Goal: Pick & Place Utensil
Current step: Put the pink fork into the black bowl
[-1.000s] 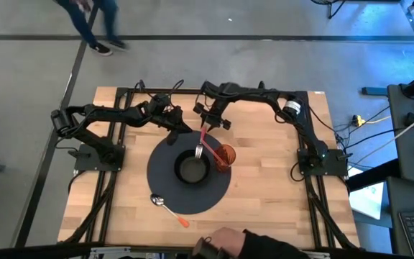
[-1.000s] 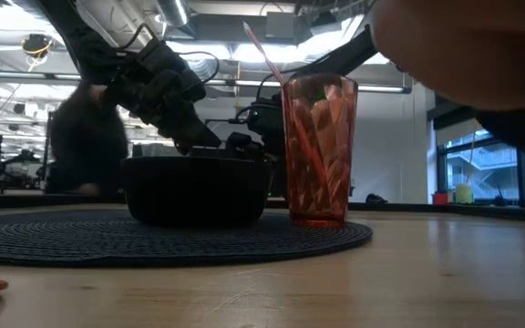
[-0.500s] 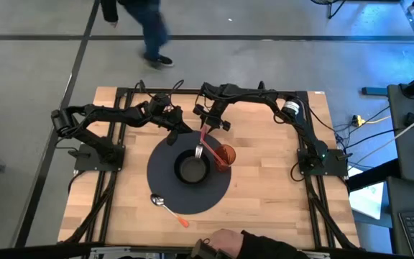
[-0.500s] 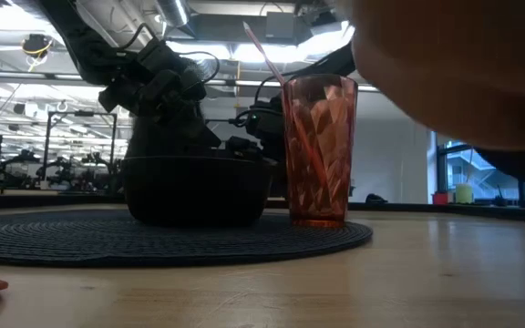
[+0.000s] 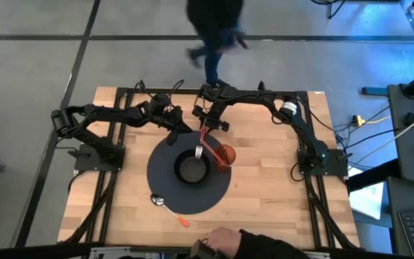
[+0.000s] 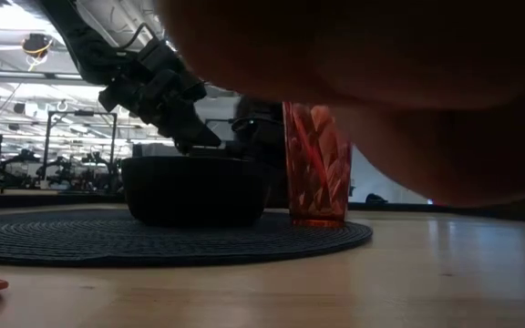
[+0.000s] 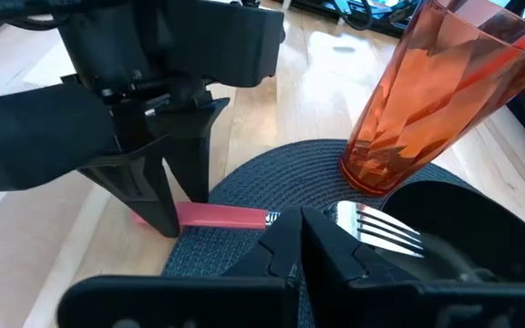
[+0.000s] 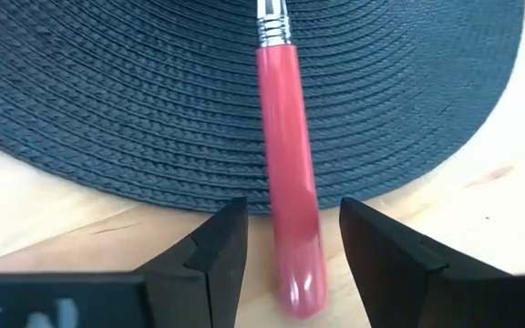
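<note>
A fork with a pink handle lies at the far side of the round dark mat. Its tines rest on the black bowl's rim, and its handle end rests on the bare wood. My right gripper is open and low over that end, one finger on each side with a gap to the handle. My left gripper is shut and hovers just left of the fork, above the mat's far-left part. An orange-red faceted cup stands upright on the mat, right of the bowl.
A spoon with an orange handle lies on the mat's near-left edge. A person's hand reaches over the table's near edge and blocks much of the low view. Another person walks past the far edge. Bare wood lies left and right of the mat.
My left gripper and the fork have stayed where they were; my right gripper has come down a little. A blurred hand close to the low camera has spread leftward over most of that view, hiding the cup's top. The person beyond the table's far edge has walked from left to right.
</note>
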`<state>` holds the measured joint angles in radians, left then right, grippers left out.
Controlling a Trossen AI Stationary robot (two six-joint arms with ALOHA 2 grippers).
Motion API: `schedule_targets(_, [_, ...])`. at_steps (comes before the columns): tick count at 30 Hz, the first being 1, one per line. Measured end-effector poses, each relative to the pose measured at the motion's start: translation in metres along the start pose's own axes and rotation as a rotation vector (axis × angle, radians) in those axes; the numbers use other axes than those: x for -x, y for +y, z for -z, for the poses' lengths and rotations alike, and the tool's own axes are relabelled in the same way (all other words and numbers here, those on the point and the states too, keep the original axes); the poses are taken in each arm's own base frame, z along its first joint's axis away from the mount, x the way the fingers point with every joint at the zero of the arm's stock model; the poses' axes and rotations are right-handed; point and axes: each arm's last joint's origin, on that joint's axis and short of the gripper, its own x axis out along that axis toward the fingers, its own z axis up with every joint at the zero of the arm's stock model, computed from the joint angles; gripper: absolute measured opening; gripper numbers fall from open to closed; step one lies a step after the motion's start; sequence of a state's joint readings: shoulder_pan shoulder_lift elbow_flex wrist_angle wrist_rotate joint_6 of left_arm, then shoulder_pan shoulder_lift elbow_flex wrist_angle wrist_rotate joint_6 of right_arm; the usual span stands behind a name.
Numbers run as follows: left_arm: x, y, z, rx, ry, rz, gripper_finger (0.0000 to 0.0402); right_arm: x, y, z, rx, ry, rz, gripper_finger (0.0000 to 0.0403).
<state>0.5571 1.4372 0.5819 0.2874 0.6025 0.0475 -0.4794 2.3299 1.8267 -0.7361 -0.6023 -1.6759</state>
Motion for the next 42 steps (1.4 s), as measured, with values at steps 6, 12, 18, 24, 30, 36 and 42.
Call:
schedule_targets(6, [0.0000, 0.0000, 0.0000, -0.001, 0.000, 0.000, 0.0004, -0.0011, -0.0014, -0.0015, 0.011, 0.002, 0.009, 0.0175])
schedule_targets(12, [0.0000, -0.0001, 0.0000, -0.001, 0.000, 0.004, 0.0004, -0.0019, -0.0022, -0.0026, 0.018, 0.004, 0.014, 0.0175])
schedule_targets(18, [0.0000, -0.0002, 0.0000, 0.008, 0.000, 0.010, 0.0004, -0.0018, -0.0027, -0.0025, 0.022, 0.001, 0.019, 0.0171])
schedule_targets(24, [-0.0001, -0.0003, 0.0001, 0.009, 0.000, 0.011, 0.0004, -0.0018, -0.0035, -0.0025, 0.034, 0.000, 0.026, 0.0133])
schedule_targets(30, [-0.0001, -0.0003, 0.0001, 0.009, 0.000, 0.011, 0.0004, -0.0019, -0.0037, -0.0027, 0.039, -0.003, 0.029, 0.0086])
schedule_targets(36, [-0.0001, -0.0003, 0.0005, 0.013, 0.004, 0.012, 0.0004, -0.0015, -0.0047, -0.0028, 0.044, -0.007, 0.037, 0.0055])
schedule_targets(42, [-0.0001, -0.0003, 0.0005, 0.020, 0.004, 0.012, 0.0004, -0.0011, -0.0053, -0.0034, 0.045, -0.012, 0.041, 0.0038])
